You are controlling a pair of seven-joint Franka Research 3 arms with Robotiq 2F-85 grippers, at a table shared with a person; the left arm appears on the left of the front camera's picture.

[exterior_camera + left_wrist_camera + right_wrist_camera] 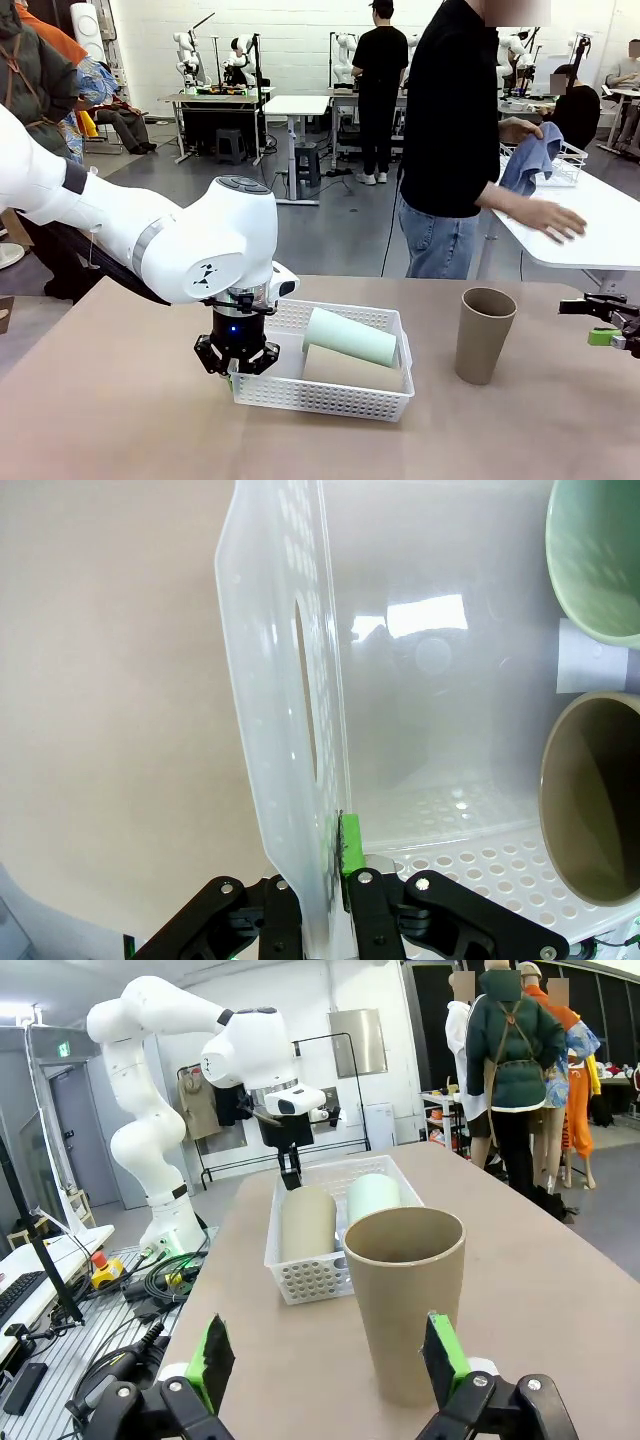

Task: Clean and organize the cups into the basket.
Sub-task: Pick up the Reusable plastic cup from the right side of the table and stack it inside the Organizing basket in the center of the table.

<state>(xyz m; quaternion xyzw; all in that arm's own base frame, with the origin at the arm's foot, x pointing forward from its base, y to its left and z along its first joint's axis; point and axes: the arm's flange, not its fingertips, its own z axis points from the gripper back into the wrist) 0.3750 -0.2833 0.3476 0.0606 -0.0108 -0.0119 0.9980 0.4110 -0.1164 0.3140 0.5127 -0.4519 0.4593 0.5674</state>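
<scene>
— Basket status?
— The white plastic basket (pixel 340 398) holds a mint green cup (pixel 350 338) and a tan cup (pixel 307 1222), both lying on their sides. The left gripper (pixel 335 852) is clamped on the basket's end wall.
— Anything outside it?
— One upright tan tumbler (pixel 485 335) stands just beyond the basket's opposite end, long axis vertical. The right gripper (pixel 330 1355) is the nearer one. Its fingers are spread wide and the tumbler is straight ahead of them, not touching.
</scene>
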